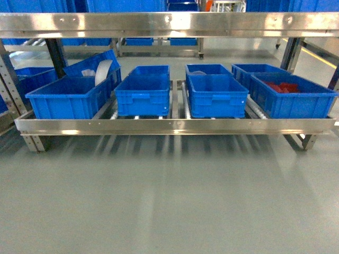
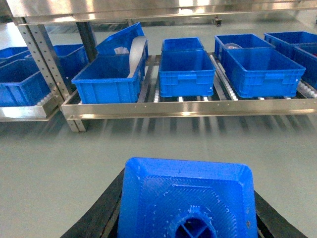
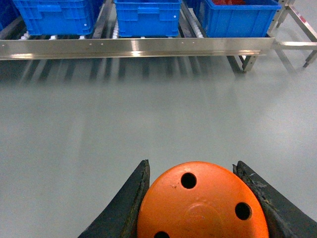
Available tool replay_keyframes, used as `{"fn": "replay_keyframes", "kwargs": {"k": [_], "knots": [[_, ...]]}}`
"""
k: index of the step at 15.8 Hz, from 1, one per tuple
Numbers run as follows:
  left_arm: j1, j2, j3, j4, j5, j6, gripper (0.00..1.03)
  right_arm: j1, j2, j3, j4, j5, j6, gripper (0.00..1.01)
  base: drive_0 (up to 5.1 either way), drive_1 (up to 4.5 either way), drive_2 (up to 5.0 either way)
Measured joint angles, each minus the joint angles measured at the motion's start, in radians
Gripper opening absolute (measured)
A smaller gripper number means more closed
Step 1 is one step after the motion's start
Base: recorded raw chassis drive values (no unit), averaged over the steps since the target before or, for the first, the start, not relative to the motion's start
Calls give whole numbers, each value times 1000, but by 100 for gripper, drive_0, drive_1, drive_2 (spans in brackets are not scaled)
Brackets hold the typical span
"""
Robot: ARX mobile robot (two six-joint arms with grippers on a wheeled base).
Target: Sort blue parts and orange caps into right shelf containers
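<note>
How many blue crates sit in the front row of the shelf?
4: far-left crate, second crate, third crate, far-right crate holding red things. More sit behind, partly hidden.

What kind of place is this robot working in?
Probably a factory or warehouse parts area: a steel roller shelf holds rows of blue crates above a bare grey floor, with more racks behind.

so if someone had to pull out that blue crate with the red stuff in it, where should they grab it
Take the crate holding red parts by its front rim, coming from the front over the shelf's front rail. It stands level, front wall facing out; a neighbouring crate sits close on its left, so that side looks harder to reach.
</note>
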Motion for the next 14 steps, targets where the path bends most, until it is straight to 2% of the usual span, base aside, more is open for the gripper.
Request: {"fn": "replay_keyframes", "kwargs": {"k": [14], "knots": [[0, 0, 0, 0, 0, 0, 44, 0, 0, -1, -2, 0, 0, 43, 0, 0, 0]]}}
